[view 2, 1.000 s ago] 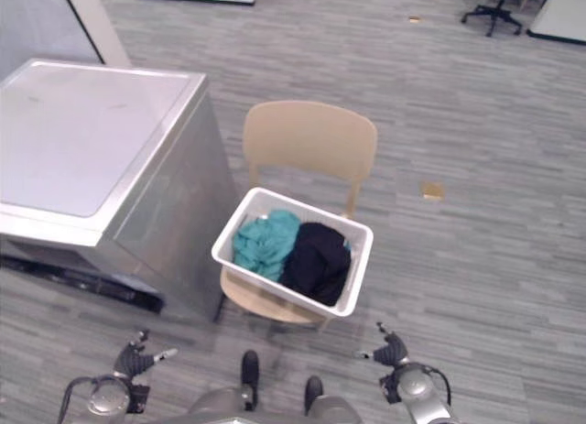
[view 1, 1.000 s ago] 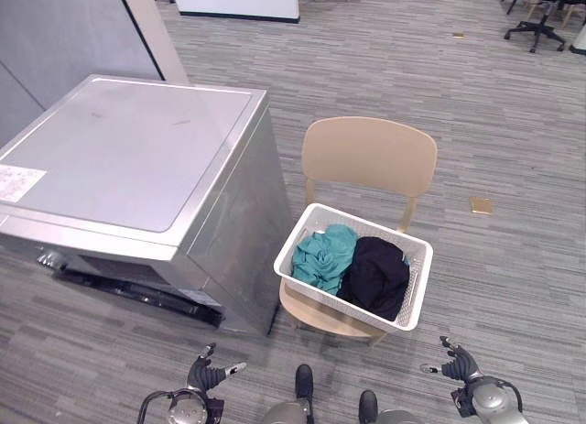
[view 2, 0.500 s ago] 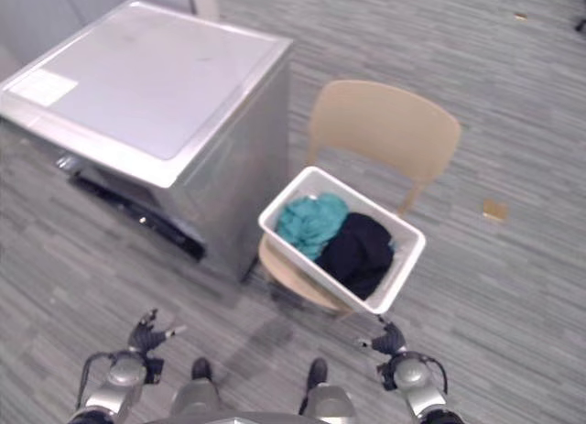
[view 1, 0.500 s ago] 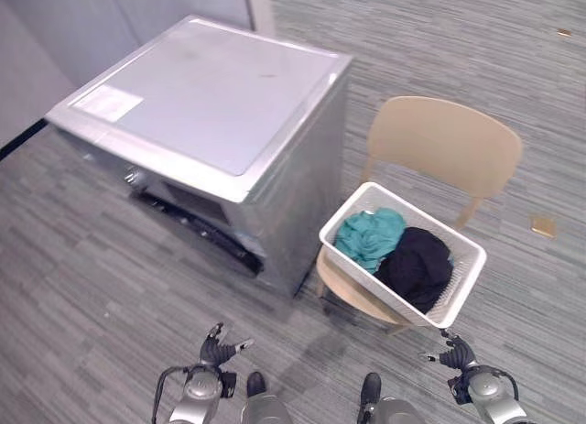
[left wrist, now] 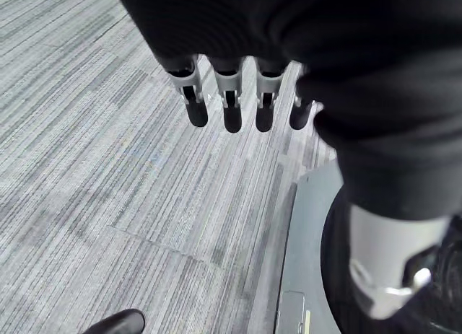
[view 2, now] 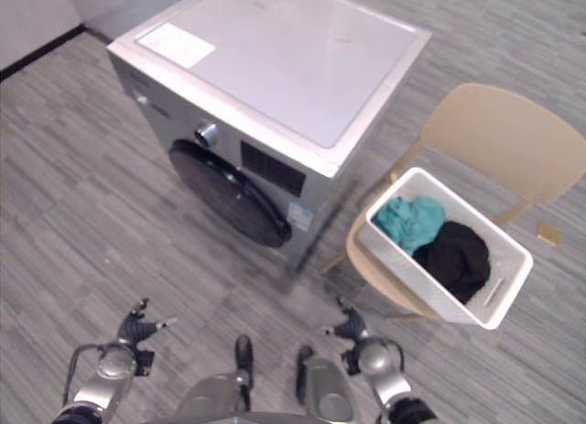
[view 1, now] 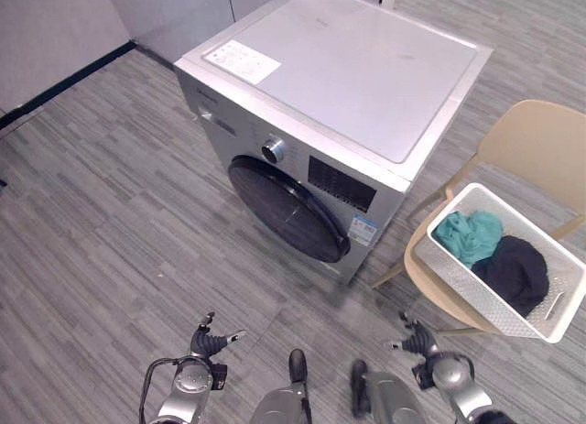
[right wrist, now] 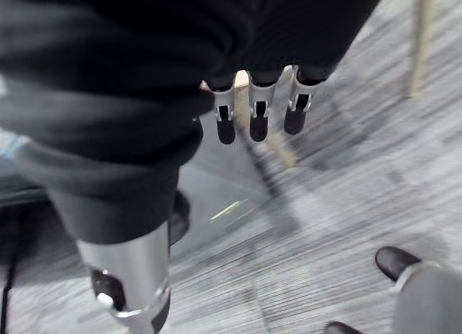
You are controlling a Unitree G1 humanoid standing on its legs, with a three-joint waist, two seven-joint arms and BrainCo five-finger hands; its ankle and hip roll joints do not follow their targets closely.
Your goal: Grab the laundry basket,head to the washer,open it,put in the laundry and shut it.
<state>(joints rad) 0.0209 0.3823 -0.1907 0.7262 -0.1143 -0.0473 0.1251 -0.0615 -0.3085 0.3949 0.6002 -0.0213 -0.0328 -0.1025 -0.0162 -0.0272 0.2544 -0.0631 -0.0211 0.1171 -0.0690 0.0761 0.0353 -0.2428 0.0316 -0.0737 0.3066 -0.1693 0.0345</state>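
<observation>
— Since neither robot hand holds anything, where is the laundry basket (view 1: 506, 273) relative to the washer (view 1: 343, 122)?

— It sits on the seat of a tan chair (view 1: 513, 181) just beside the washer's side panel, on the robot's right. Teal and dark clothes lie inside it. The washer's round door (view 1: 288, 209) looks shut.

— Which robot hand is nearer the basket?

— The right robot hand (view 1: 419, 339), I'd say. It hangs low over the floor, near the chair's front legs, with the basket up and off to its right. The left robot hand (view 1: 209, 338) hangs over the floor in front of the washer door, well apart from the basket.

— And their fingers?

— Both are loose and empty; each wrist view shows fingers (left wrist: 228, 103) hanging straight down over carpet, nothing between them.

— How does the basket lie?

— Its long axis runs slantwise, one short end toward the washer, the other away. My guess is that the robot keeps turning left so a hand can reach the washer door.
</observation>
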